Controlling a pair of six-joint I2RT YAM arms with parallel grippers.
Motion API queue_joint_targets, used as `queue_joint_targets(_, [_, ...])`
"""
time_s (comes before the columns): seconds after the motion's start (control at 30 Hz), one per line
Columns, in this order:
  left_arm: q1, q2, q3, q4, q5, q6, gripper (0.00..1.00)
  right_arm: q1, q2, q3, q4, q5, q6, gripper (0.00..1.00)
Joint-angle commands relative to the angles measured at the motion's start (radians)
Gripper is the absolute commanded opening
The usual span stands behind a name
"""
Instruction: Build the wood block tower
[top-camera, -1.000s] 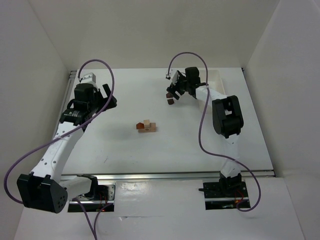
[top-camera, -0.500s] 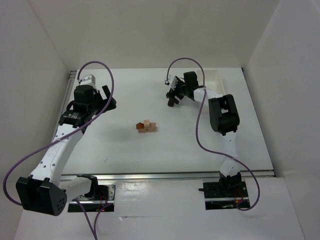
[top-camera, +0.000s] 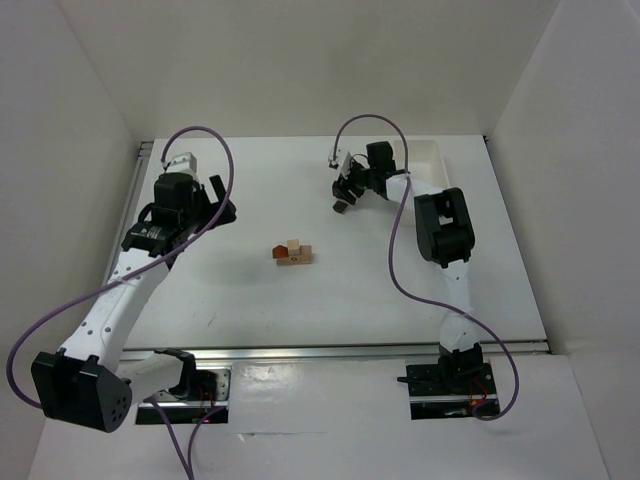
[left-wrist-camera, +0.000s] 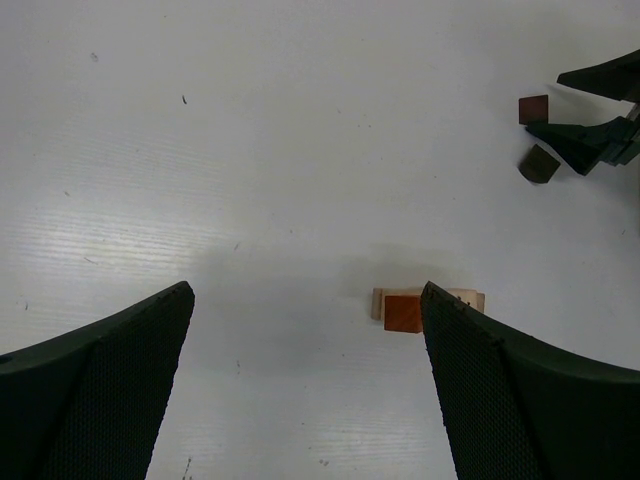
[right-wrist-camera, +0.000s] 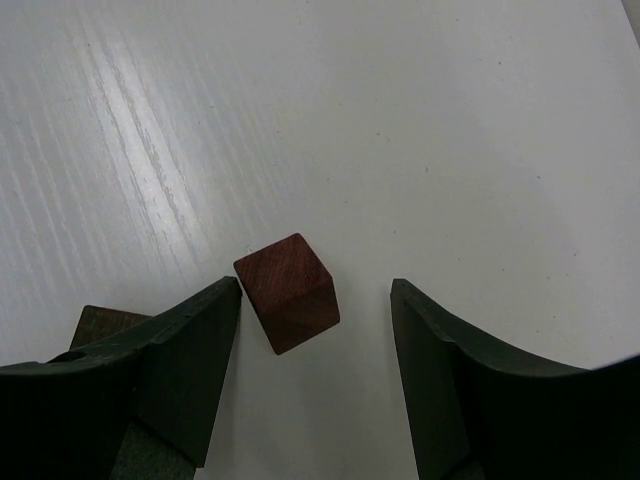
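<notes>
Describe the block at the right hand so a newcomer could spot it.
Far side of the white table, right of centre, sits the right hand. Between its open fingers lies a reddish-brown cube; the neighbouring block, outside the fingers, is darker, olive-brown.

The top external camera looks steeply down over the table (top-camera: 400, 290) from behind the arm bases. Both close, downward-looking wrist cameras share the red-brown block (right-wrist-camera: 288, 292).

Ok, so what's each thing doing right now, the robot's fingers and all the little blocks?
Left fingers: wide open, holding nothing.
Right fingers: open, one on each side of a block, not squeezing it.
Red-brown block: lying loose on the table, between the right fingers.
Dark brown block: on the table, outside the right fingers.
Tower: just a small low cluster of pale and orange blocks.
</notes>
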Motion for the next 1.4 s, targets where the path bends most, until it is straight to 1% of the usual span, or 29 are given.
queue_joint_targets(0.0, [-0.005, 0.000, -0.004, 0.017, -0.006, 0.003, 1.00, -0.011, 0.024, 0.067, 0.015, -0.062, -0.003, 0.69])
queue_joint_targets(0.03, [-0.005, 0.000, -0.004, 0.017, -0.006, 0.003, 1.00, -0.021, 0.024, 0.076, 0.015, -0.062, -0.003, 0.69])
queue_joint_targets(0.07, [-0.005, 0.000, -0.004, 0.017, -0.006, 0.003, 1.00, -0.021, 0.035, 0.076, 0.015, -0.072, -0.012, 0.54])
queue_joint_targets(0.17, [-0.014, 0.009, -0.004, 0.017, -0.006, 0.012, 0.98, -0.021, 0.046, 0.085, -0.011, -0.082, -0.012, 0.35])
queue_joint_targets(0.2, [-0.014, 0.009, -0.004, 0.017, -0.006, 0.012, 0.98, -0.021, 0.046, 0.096, -0.020, -0.091, -0.012, 0.35])
queue_joint_targets(0.33, [-0.023, 0.018, -0.004, 0.017, -0.006, 0.012, 0.98, -0.030, 0.046, 0.105, -0.063, -0.131, -0.032, 0.22])
queue_joint_targets(0.4, [-0.023, 0.018, -0.004, 0.017, -0.015, 0.012, 0.97, -0.030, 0.036, 0.114, -0.091, -0.141, -0.032, 0.18])
queue_joint_targets(0.43, [-0.032, 0.018, -0.004, 0.017, -0.015, 0.012, 0.97, -0.030, 0.027, 0.114, -0.091, -0.151, -0.032, 0.13])
queue_joint_targets(0.53, [-0.042, 0.018, -0.004, 0.006, -0.015, 0.012, 0.97, -0.030, -0.014, 0.114, -0.103, -0.180, -0.032, 0.13])
queue_joint_targets(0.6, [-0.042, 0.018, -0.004, 0.006, -0.015, 0.012, 0.97, -0.030, -0.069, 0.102, -0.114, -0.215, -0.032, 0.13])
queue_joint_targets(0.73, [-0.062, -0.023, -0.026, -0.003, -0.015, -0.008, 0.97, -0.018, -0.184, 0.014, -0.135, -0.287, -0.045, 0.13])
queue_joint_targets(0.77, [-0.062, -0.042, -0.038, -0.003, -0.015, -0.019, 0.99, -0.018, -0.209, -0.007, -0.145, -0.301, -0.045, 0.12])
queue_joint_targets(0.9, [-0.071, -0.086, -0.064, -0.040, -0.015, -0.050, 1.00, 0.014, -0.330, -0.112, -0.154, -0.301, -0.085, 0.12])
queue_joint_targets(1.07, [-0.071, -0.126, -0.098, -0.072, -0.006, -0.109, 1.00, 0.074, -0.402, -0.204, -0.175, -0.301, -0.098, 0.12])
queue_joint_targets(1.2, [-0.071, -0.168, -0.118, -0.097, -0.006, -0.129, 1.00, 0.125, -0.442, -0.286, -0.151, -0.273, -0.044, 0.12])
queue_joint_targets(1.23, [-0.071, -0.181, -0.118, -0.109, -0.006, -0.143, 1.00, 0.148, -0.459, -0.301, -0.134, -0.264, -0.004, 0.12])
queue_joint_targets(1.37, [-0.071, -0.203, -0.127, -0.135, -0.006, -0.152, 1.00, 0.191, -0.470, -0.327, -0.134, -0.213, 0.014, 0.12])
